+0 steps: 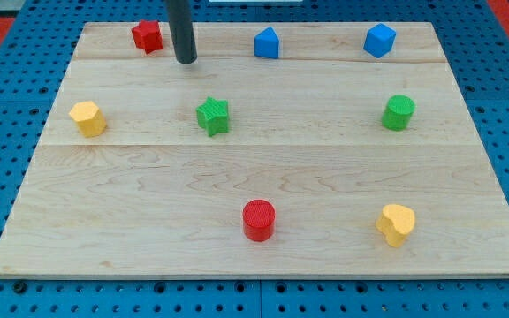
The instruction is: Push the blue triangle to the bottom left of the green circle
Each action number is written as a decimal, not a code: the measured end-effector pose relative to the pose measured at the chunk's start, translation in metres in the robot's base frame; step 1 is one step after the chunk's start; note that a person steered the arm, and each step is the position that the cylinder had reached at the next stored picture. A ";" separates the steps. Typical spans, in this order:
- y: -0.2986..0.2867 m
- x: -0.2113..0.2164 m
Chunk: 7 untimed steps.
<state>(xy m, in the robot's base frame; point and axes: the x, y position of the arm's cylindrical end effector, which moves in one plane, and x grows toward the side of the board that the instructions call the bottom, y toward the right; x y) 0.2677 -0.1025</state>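
The blue triangle (267, 42) sits near the view's top, at the middle of the wooden board (263, 247). The green circle (398, 112) stands to the view's right, below and right of the blue triangle. My tip (186, 61) is down on the board at the top left, left of the blue triangle and just right of a red star (148, 36). The tip touches no block.
A blue hexagon-like block (379, 41) is at the top right. A green star (212, 116) is left of centre, a yellow block (87, 117) at the left edge, a red cylinder (258, 220) at the bottom middle, a yellow heart (396, 223) at the bottom right.
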 end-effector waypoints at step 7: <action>0.185 0.065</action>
<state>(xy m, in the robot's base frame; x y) 0.3331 0.0827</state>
